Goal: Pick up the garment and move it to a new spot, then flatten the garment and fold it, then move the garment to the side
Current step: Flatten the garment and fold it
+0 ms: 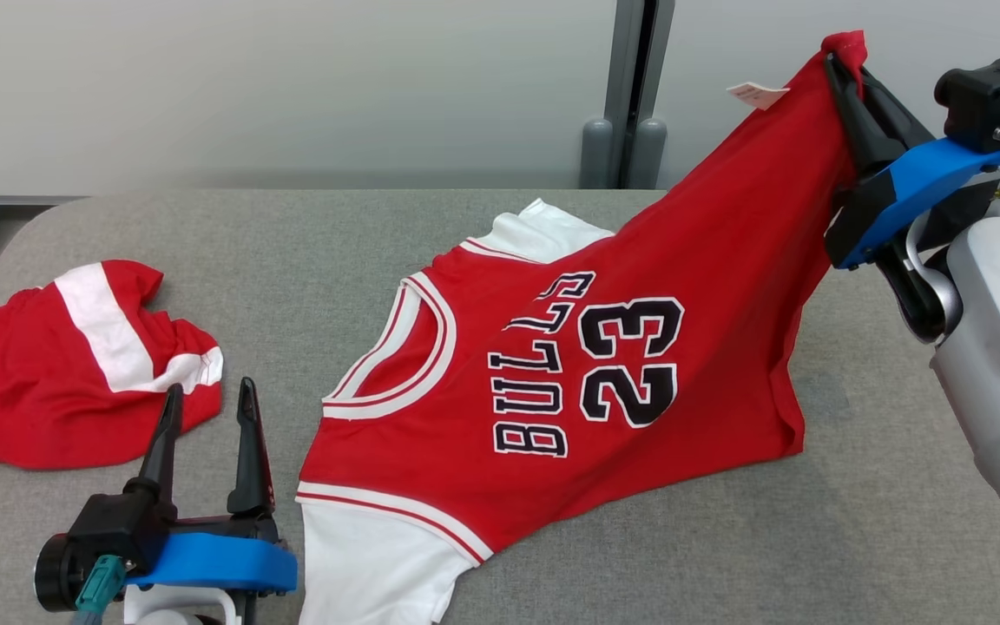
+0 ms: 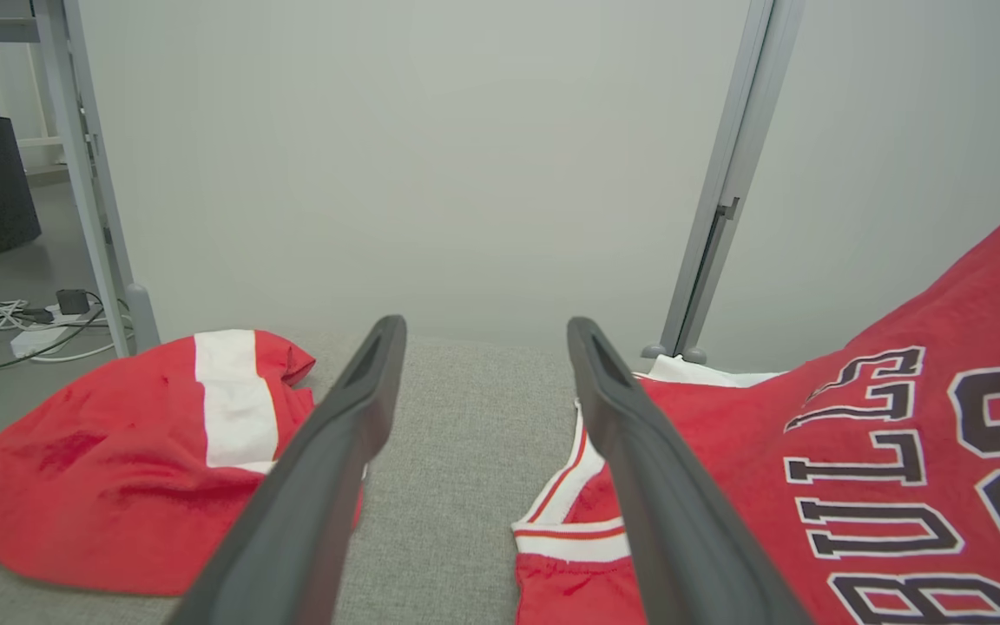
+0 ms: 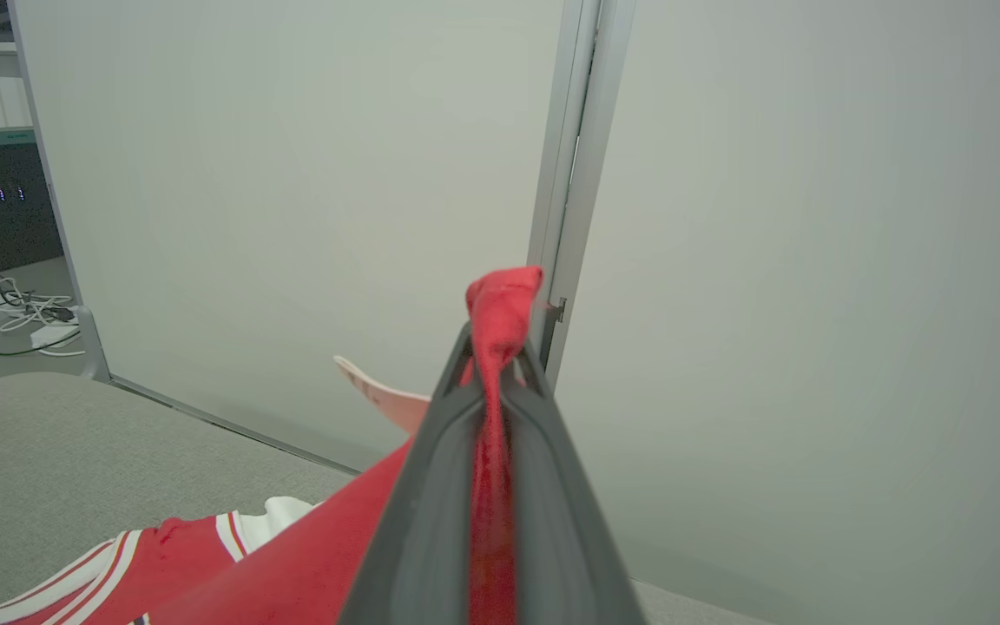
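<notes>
The red basketball jersey with black lettering (image 1: 604, 365) loses its white sleeve (image 1: 361, 564) past the head view's bottom edge; its raised corner is buried between the fingers of my right gripper (image 1: 843, 69); the pale paper tag (image 1: 756, 94) beside it is too small to read; in my left wrist view the numerals run off the right edge.

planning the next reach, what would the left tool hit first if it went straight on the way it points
Likely nothing close: the open left tool aims along the bare table strip between the crumpled red garment and the jersey, toward the wall. Its left finger may graze that garment's edge; depth is unclear.
</notes>
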`<state>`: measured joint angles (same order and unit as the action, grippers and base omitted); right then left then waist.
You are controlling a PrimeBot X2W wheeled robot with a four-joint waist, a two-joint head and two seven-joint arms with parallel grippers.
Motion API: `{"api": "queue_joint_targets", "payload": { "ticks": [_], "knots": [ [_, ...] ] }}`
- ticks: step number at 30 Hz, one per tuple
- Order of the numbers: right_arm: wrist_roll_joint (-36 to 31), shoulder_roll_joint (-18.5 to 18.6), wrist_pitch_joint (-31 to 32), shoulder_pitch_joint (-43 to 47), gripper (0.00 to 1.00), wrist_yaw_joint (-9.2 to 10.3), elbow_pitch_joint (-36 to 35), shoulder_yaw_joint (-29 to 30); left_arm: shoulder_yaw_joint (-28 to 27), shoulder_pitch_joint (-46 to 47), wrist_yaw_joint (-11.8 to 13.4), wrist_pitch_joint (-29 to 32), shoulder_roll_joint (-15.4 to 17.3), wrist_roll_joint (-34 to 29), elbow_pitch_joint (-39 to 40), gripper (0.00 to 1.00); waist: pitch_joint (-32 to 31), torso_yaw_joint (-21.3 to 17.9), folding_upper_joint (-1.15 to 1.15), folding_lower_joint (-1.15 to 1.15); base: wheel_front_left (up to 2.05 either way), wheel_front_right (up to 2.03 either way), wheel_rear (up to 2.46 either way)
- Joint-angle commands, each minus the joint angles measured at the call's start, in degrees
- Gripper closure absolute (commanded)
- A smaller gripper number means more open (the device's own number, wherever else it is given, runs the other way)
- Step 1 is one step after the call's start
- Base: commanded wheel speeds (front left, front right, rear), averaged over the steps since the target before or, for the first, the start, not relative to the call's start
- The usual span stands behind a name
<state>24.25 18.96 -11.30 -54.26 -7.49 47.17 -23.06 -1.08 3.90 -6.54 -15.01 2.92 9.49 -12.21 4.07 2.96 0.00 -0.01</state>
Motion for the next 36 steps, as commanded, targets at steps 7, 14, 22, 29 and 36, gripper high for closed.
{"api": "queue_joint_targets", "payload": {
  "ticks": [7, 14, 22, 29, 36],
  "knots": [
    [-1.22, 0.7, 1.25, 0.21, 1.0, -0.01, -1.03, 1.29, 0.5, 1.62, -0.17, -0.24, -0.05, 0.25, 0.88, 0.0, 2.31, 1.1, 0.0, 0.01, 0.0, 0.0, 0.0],
    [-6.33, 2.3, 1.54, -5.32, 1.0, -0.01, 4.8, 2.69, 2.24, 4.73, -0.36, -0.24, -0.04, 0.68, 1.44, 0.0, 6.33, 4.13, 0.0, 0.01, 0.0, 0.0, 0.0],
    [-10.91, 2.22, 0.88, -13.18, 1.0, -0.01, 14.12, 3.55, 5.32, 8.98, 0.14, -0.24, -0.05, 2.48, 1.24, 0.0, 11.35, 8.84, 0.0, 0.01, 0.0, 0.0, 0.0],
    [-14.14, 1.65, -2.06, -17.96, 0.63, -0.01, 21.39, 6.91, 7.39, 10.95, 0.77, -0.25, -0.05, 3.62, 1.3, 0.0, 13.52, 11.02, 0.0, 0.01, 0.0, 0.0, 0.0],
    [-15.85, -0.22, -2.88, -17.4, 0.0, -0.01, 24.89, 8.45, 6.76, 11.07, 0.9, -0.24, -0.05, 3.25, 0.75, 0.0, 13.43, 9.87, 0.0, 0.01, 0.0, 0.0, 0.0]
  ]
}}
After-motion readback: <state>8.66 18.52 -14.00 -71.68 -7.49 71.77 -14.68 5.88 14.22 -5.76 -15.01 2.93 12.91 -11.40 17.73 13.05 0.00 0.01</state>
